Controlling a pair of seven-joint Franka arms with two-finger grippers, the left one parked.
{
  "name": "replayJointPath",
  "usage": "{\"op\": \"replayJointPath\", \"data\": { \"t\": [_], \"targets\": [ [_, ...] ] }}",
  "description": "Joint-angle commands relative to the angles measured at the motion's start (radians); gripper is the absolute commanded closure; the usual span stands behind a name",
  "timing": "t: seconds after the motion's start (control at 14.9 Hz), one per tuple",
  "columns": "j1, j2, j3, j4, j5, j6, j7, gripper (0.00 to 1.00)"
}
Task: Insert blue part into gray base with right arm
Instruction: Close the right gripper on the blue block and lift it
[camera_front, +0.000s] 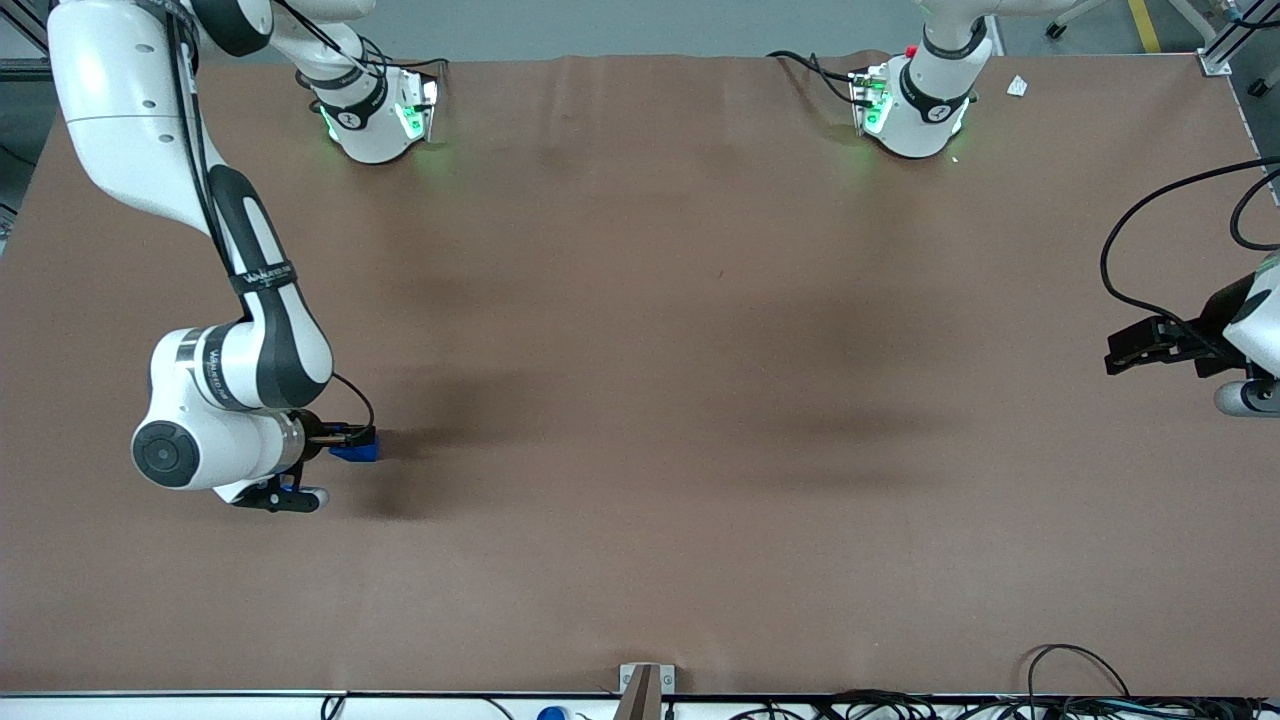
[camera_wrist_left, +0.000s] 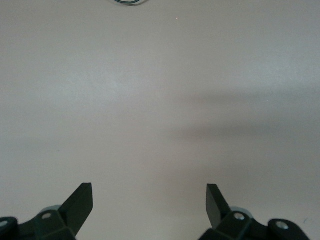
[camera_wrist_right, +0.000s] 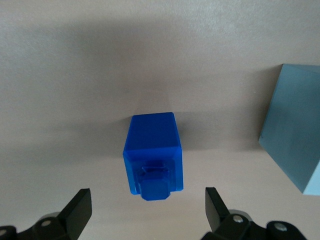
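I see the gripper (camera_wrist_right: 145, 207) low over the blue part (camera_wrist_right: 153, 156), jaws apart; gray base (camera_wrist_right: 295, 147) sits beside.

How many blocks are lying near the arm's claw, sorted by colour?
Blue part: 1, on the table between the open fingers of the gripper
Gray base: 1, beside the blue one, apart from it
Total: 2

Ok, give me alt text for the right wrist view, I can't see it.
A blue part sits on the table, centred between the open fingers of the pincer, untouched. Part of the gray base shows beside it, apart from it.
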Motion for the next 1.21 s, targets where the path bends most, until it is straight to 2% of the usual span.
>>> {"op": "replayJointPath", "data": {
  "t": [0.0, 0.07, 0.4, 1.01, 1.14],
  "targets": [
    [-0.003, 0.016, 0.0, -0.011, 0.015, 0.019, 0.007, 0.0],
    [-0.006, 0.019, 0.0, -0.011, 0.015, 0.021, 0.007, 0.01],
    [-0.003, 0.022, 0.0, -0.011, 0.023, 0.031, 0.006, 0.22],
    [-0.003, 0.022, -0.002, -0.014, 0.019, 0.097, 0.003, 0.21],
    [-0.006, 0.021, -0.001, -0.052, 0.019, 0.154, 0.003, 0.21]
  ]
}}
